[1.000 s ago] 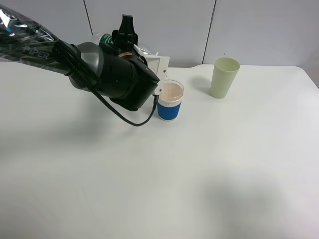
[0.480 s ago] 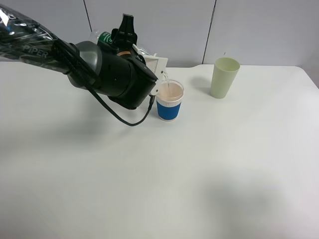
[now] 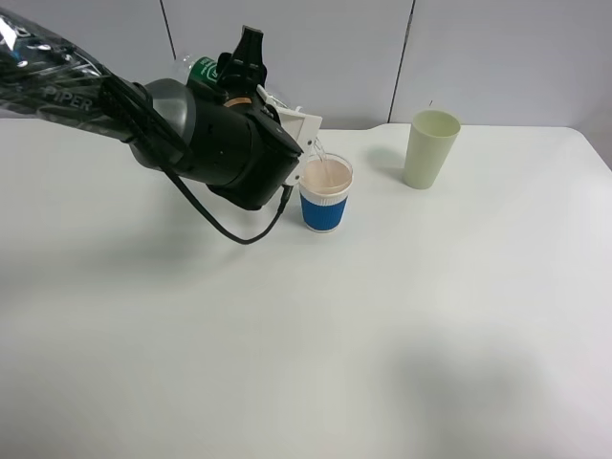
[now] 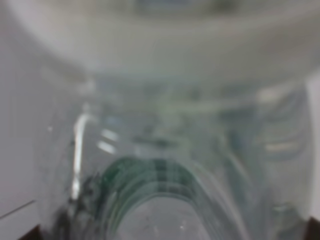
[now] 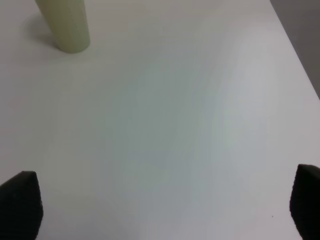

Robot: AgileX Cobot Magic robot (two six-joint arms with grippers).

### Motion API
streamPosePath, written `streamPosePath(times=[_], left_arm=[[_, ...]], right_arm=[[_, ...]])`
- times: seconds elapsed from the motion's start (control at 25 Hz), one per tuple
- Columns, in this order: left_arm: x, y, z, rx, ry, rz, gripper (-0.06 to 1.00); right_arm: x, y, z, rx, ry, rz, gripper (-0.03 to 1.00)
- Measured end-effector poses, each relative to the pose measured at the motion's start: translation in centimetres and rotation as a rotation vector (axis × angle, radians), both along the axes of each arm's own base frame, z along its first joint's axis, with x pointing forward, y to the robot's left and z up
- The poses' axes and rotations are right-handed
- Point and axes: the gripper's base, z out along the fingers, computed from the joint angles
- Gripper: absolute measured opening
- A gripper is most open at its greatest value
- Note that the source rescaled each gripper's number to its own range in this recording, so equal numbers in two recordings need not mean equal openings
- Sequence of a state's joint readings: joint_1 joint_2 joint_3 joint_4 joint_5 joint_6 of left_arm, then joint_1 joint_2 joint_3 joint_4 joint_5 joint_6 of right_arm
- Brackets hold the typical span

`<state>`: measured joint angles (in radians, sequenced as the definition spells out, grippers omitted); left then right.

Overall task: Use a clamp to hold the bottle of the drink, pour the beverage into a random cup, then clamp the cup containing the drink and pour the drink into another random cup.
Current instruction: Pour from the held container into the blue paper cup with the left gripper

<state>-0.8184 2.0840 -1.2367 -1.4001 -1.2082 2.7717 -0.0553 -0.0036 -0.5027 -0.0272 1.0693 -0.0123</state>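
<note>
At the rear centre of the desk (image 3: 287, 363): short white paper cup (image 3: 326, 199) with ribbed blue sleeve, upright, mouth open, inside pale pinkish. Thin clear stream of beverage (image 3: 319, 156) falls into it from above its rear-left rim. How much liquid is in the cup cannot be judged.

Bottle (image 3: 203, 69): clear plastic, green label round the middle, tilted steeply with the neck down toward the cup and the base up and to the left. Most of the body is hidden behind the arm. Left wrist view is filled by the bottle (image 4: 160, 150), blurred, with green label bands visible through the clear wall.

Left hand (image 3: 279, 110): closed on the bottle, its white bracket at the neck end, just above and left of the cup. Not touching the cup as far as can be seen.

Right hand (image 5: 162, 205): jaws wide apart with nothing between them, dark fingertips over bare desk.

Pale yellow-green tapered tumbler (image 3: 429, 148): upright, well apart from the blue-sleeved cup, toward the rear right; contents not visible. Also seen in the right wrist view (image 5: 65, 25).

Surface: plain white desk, soft shadows. Behind it, pale grey wall panels (image 3: 478, 57) with vertical seams.

Writing: "PIPER" (image 3: 67, 98) on the black left arm. A black cable (image 3: 229, 229) loops below the wrist. Label text on the bottle is unreadable.
</note>
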Motion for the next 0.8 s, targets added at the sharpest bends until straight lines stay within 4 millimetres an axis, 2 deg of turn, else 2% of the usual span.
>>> streamPosePath(times=[0.8], left_arm=[[0.32,-0.71,0.85,0.126,-0.055,-0.094,0.05]], right_arm=[[0.0,0.0,0.0,0.0,0.0,0.0,0.99]])
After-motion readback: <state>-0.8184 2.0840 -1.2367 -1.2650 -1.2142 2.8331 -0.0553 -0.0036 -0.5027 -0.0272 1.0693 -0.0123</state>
